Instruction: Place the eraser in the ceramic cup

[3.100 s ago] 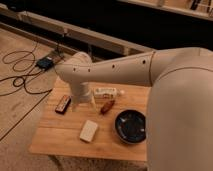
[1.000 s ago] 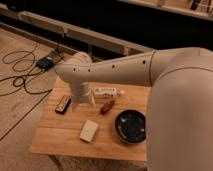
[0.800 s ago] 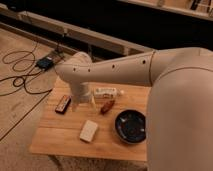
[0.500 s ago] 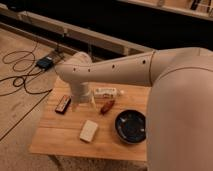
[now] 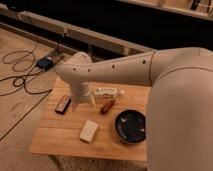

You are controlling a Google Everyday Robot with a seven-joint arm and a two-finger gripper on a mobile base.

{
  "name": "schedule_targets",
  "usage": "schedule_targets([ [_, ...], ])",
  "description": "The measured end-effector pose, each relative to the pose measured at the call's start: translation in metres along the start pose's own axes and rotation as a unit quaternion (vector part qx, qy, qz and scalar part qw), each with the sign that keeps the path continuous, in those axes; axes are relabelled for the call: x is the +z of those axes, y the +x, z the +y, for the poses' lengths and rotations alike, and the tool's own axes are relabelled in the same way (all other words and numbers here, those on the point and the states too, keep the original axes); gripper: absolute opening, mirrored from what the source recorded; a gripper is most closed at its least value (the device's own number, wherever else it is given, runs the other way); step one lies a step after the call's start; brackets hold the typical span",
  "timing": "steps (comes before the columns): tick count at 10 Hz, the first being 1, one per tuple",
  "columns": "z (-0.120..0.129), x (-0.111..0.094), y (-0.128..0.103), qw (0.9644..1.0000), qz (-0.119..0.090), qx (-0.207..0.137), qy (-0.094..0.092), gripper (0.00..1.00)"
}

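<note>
Gripper (image 5: 82, 102) hanging low over the back-left part of the pale wooden worktop (image 5: 55, 142); it is partly open.

Small flat cream-white rectangular eraser (image 5: 89, 131) lies free near the front edge, left of centre, apart from the gripper. The gripper sits between the black remote (image 5: 63, 104) by the left edge and the reddish-brown oblong object (image 5: 107, 106). A long white labelled box (image 5: 106, 92) lies by the back edge and a dark round bowl (image 5: 131, 126) toward the front right. No ceramic cup can be made out, as the white arm (image 5: 125, 72) covers the right-hand corners. Judged step: the reach. Bring the gripper toward the front edge, square it across the block's narrow width, descend straight, and close only once it straddles the block, since a flat piece may skid.
</note>
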Motion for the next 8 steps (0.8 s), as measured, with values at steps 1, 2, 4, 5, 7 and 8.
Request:
schedule_targets([
  [1,0.0000,0.0000,0.0000,1.0000,0.000,0.000,0.000,0.65],
  [2,0.0000,0.0000,0.0000,1.0000,0.000,0.000,0.000,0.65],
  [4,0.0000,0.0000,0.0000,1.0000,0.000,0.000,0.000,0.65],
  [5,0.0000,0.0000,0.0000,1.0000,0.000,0.000,0.000,0.65],
  [7,-0.0003,0.0001,0.0003,1.0000,0.000,0.000,0.000,0.65],
  [8,-0.0022,0.0004,0.0023,1.0000,0.001,0.004,0.002,0.65],
])
